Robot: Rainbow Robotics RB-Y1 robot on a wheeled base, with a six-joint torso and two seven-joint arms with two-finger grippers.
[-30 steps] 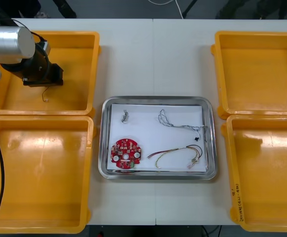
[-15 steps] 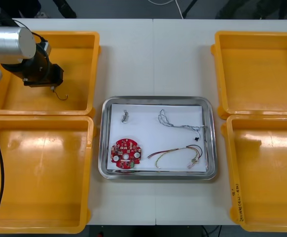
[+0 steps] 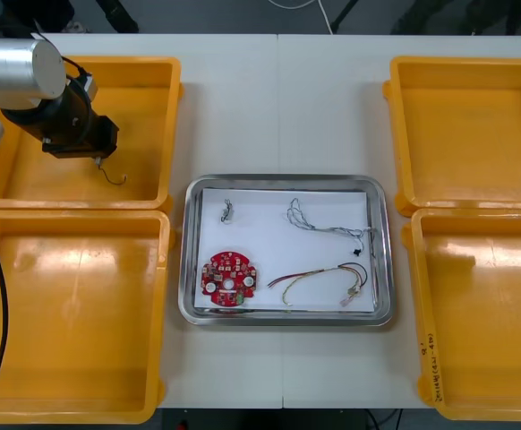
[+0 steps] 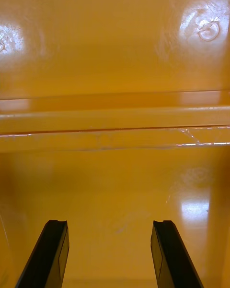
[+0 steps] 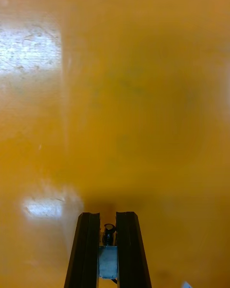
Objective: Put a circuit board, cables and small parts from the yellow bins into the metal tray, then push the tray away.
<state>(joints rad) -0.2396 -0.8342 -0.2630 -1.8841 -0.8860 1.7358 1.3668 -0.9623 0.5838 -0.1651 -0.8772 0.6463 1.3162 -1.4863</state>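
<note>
the left tool hangs over the far left bin, closed narrow on a thin black cable that dangles toward the bin floor. at mid-surface the tray holds a small metal part, a red circuit board and two cables. the right tool, spread wide and holding nothing, sits above the rims of the right bins.

A dark handwritten marking runs along the inner rim of the near right yellow bin; its characters are too small to read. A round moulded mark stands on the floor of a yellow bin; it is illegible. No other text is readable.
</note>
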